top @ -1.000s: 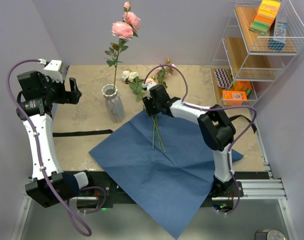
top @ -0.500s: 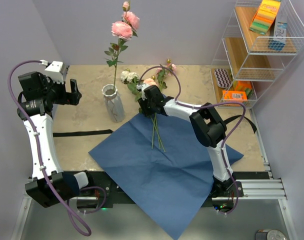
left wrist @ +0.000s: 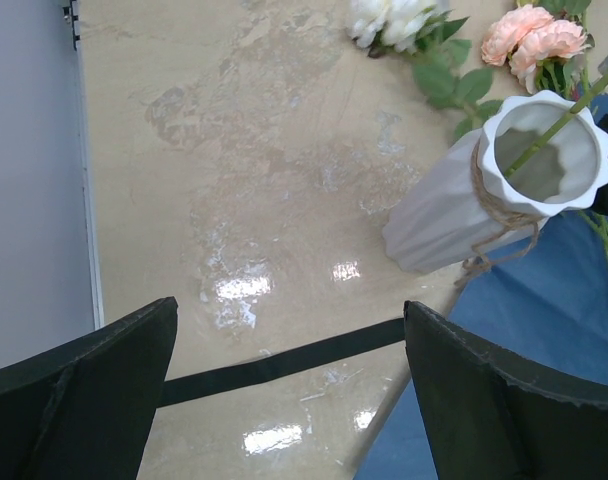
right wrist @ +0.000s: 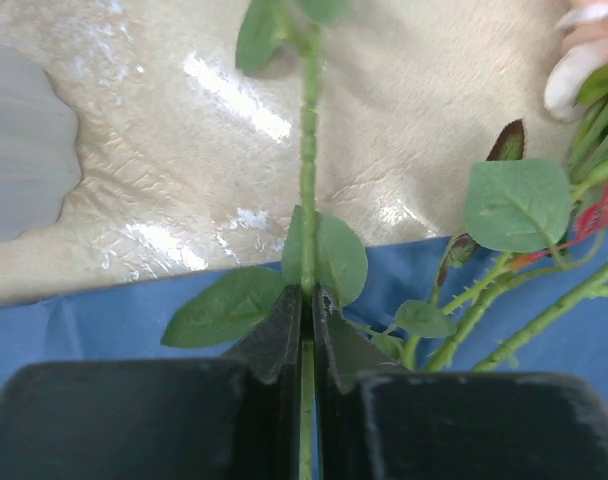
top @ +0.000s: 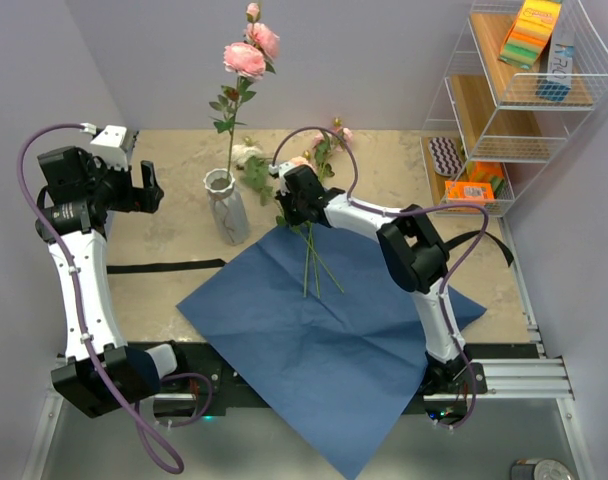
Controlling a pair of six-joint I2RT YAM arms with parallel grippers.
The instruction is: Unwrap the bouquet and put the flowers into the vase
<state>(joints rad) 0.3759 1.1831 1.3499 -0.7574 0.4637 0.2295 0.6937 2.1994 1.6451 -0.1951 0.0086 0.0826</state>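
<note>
Fingers of the right gripper (right wrist: 306, 312) are clenched on a single green stem (right wrist: 307, 150), the pads (right wrist: 279, 340) meeting it just below a pair of leaves. We read this as a completed grasp on one of the flowers. From the jaws the stem runs forward over the edge of the blue paper (top: 324, 340) onto the bare table (top: 174, 225). Its bloom is outside the wrist view; from above it appears to be the white rose (top: 247, 152) lying near the vase (top: 227, 212). The remaining flowers (top: 311, 262) lie loose just beside the gripper, with their stems on the paper.

The left gripper (left wrist: 289, 320) hangs wide open and grasps nothing, well apart to the left of the vase.

The vase stands at the far left corner of the paper, with one pink rose (top: 246, 58) already in it. The paper is spread flat and the black ribbon (top: 164, 266) lies on the table, so we judge unwrapping complete. The step in hand is the transfer of a second flower.

For the next move we would lift the stem clear of its neighbours and turn it upright. We would then bring its lower end over the narrow scalloped mouth and lower it beside the stem already there, without tipping the vase.
</note>
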